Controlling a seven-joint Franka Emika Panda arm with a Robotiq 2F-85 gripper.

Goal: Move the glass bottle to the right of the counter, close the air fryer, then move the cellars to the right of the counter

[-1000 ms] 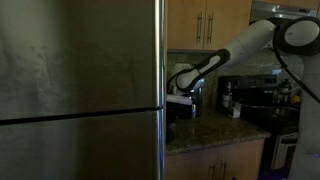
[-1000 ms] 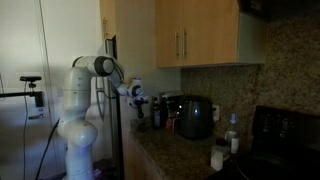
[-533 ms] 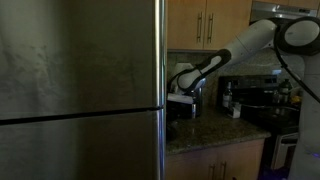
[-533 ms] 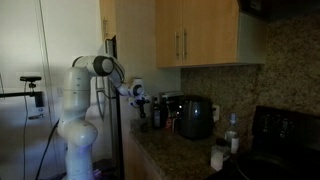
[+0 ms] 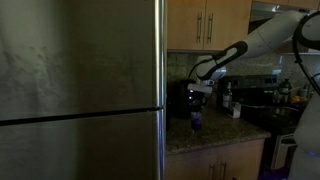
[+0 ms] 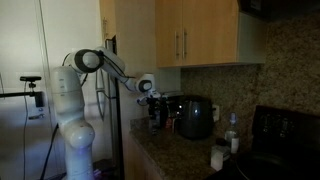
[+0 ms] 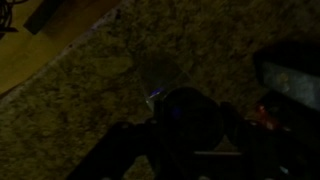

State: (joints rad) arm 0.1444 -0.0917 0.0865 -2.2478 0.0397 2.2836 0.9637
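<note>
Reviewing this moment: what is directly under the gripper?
The glass bottle is right below the gripper, with the speckled counter around it. The bottle's base is hidden by its own body, and the jaws grip it.

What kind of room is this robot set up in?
A home kitchen, most likely. Light wooden cabinets hang above a dark speckled granite counter, a black air fryer stands on it, and a tall stainless refrigerator fills much of an exterior view.
</note>
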